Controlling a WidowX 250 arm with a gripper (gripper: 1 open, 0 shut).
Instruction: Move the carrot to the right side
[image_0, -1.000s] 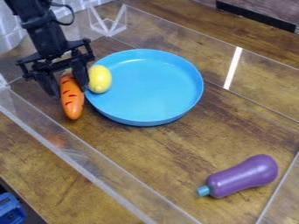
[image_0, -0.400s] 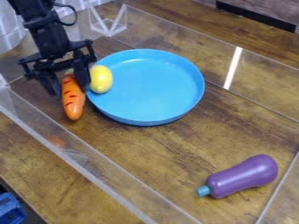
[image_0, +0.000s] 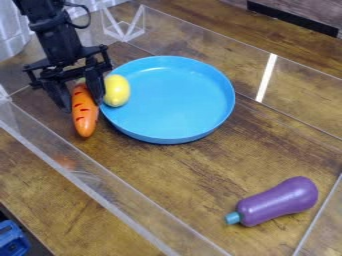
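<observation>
The gripper (image_0: 78, 88) stood over the upper end of the carrot (image_0: 84, 112), its jaws pinching it. The carrot lay on the wooden table (image_0: 174, 190), just left of the blue plate (image_0: 181, 100) (a lemon (image_0: 116, 90) sat at the plate's left rim). An eggplant (image_0: 278, 201) lay well apart, lower right.

The table (image_0: 160, 190) looks like dark, grained wood under a low clear wall (image_0: 80, 160) of glossy plastic or glass that catches white glare. On it, the blue plate (image_0: 181, 100) reads as smooth, slightly shiny plastic; the yellow lemon (image_0: 116, 90) at its left rim and the ridged orange carrot (image_0: 84, 112) just left of that look like matt toy plastic, though the view is coarse. Well to the plate's lower right, the purple eggplant (image_0: 277, 201) has a soft sheen, and the gripper (image_0: 75, 90) left of the plate appears matt black.
</observation>
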